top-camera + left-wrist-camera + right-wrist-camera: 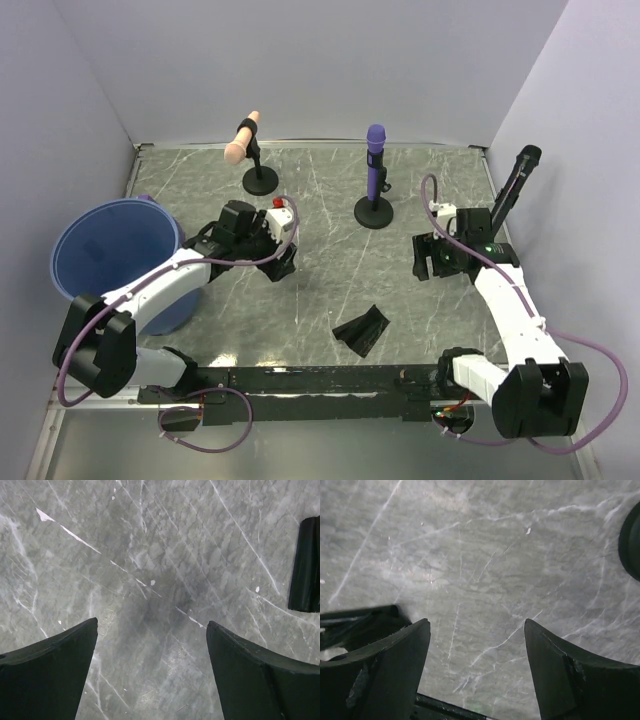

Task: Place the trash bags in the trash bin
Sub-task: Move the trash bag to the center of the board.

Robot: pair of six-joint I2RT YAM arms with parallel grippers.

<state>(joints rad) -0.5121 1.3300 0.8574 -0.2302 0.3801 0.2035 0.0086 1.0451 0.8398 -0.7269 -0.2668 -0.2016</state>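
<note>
Left hand (152, 625): fingers spread, empty, over bare desk (150, 555). Right hand (477, 622): spread, empty. 1 black trash bag (362, 330) lies right of the left hand, back toward the bases. The trash bin (112, 255) stands to its left. Best to pinch the bag's raised fold and clear the rim.

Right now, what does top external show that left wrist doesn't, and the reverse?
Only top external: the blue trash bin at the left, plus the beige microphone and purple microphone on their stands.
Only left wrist: fine scratches and white flecks on the surface under the tool.
Shared: the marbled table; the left tool, open and empty; and the black trash bag. The black shape at the left wrist's right edge is probably that bag, not certain.
</note>
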